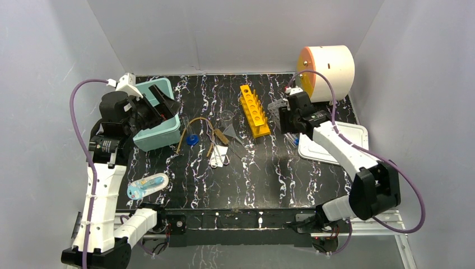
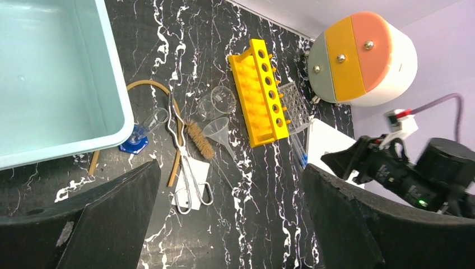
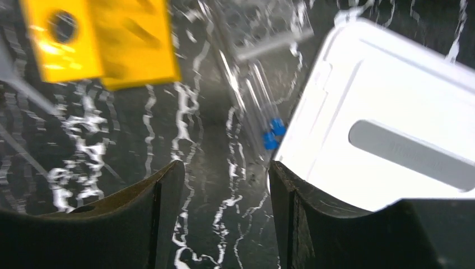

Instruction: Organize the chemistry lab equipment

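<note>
The yellow rack (image 1: 255,110) lies at centre back, also in the left wrist view (image 2: 260,92). A clear plastic tube rack (image 2: 294,103) sits to its right. A glass beaker (image 2: 218,101), clear funnel (image 2: 218,130), amber tube (image 2: 148,87), bristle brush (image 2: 200,140) and metal tongs (image 2: 187,179) lie in a cluster left of it. Clear tubes with blue caps (image 3: 271,131) lie beside a white tray (image 3: 392,123). My left gripper (image 1: 165,105) is open and empty over the teal bin's corner. My right gripper (image 1: 288,126) is open and empty well above the table by the capped tubes.
A teal bin (image 1: 159,115) stands at back left. A white drum with an orange face (image 1: 327,70) stands at back right. A small blue-based item (image 1: 192,140) sits by the bin. A clear blister pack (image 1: 147,186) lies at front left.
</note>
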`<state>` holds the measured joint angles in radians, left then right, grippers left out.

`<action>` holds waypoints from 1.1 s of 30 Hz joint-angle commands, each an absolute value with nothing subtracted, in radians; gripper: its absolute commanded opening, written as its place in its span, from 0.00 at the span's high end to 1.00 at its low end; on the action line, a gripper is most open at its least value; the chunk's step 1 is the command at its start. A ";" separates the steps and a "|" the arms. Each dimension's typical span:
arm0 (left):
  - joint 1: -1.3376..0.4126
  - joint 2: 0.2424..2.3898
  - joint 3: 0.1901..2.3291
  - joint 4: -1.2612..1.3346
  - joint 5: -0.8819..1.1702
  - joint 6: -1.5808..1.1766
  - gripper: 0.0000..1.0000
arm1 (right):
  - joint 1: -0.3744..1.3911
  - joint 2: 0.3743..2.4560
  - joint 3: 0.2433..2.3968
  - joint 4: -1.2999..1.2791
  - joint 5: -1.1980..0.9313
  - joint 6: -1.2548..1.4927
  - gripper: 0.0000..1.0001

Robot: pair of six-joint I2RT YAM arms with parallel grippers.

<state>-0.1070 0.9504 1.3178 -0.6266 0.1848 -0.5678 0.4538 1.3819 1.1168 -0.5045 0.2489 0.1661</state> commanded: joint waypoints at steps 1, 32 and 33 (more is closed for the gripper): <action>-0.109 0.950 1.332 -0.580 0.205 -0.548 0.02 | 0.392 1.437 1.062 -0.468 0.224 0.137 0.35; -0.110 0.998 1.340 -0.557 0.267 -0.560 0.02 | 0.352 1.787 1.185 -0.419 0.119 0.051 0.52; -0.110 1.000 1.342 -0.557 0.267 -0.560 0.02 | 0.352 1.793 1.187 -0.418 0.114 0.051 0.51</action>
<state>-0.1070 0.9955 1.3178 -0.5758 0.2485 -0.5655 0.3546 1.7805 1.1431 -0.4385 0.1402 0.0708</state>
